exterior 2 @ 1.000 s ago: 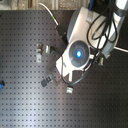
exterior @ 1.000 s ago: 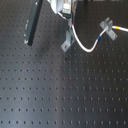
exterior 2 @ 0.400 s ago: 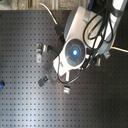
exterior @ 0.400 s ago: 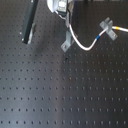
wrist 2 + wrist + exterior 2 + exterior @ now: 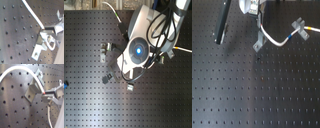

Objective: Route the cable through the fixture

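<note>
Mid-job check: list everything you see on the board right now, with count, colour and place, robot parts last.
Thin white cable: one, white with blue band and yellow-orange band, running from under the gripper toward the first exterior view's right.
Small slanted silver clip fixture: one, silver, directly below the gripper, cable at it.
V-winged silver clip: one, silver, by the cable's blue band.
Other small silver clips: a few, toward the second exterior view's left; exact count unclear.
Black perforated board: one, under everything.
Black bar of the robot's hand: one, leaning, first exterior view's upper left.
Gripper: one, white and grey, jaw state unclear.
</note>
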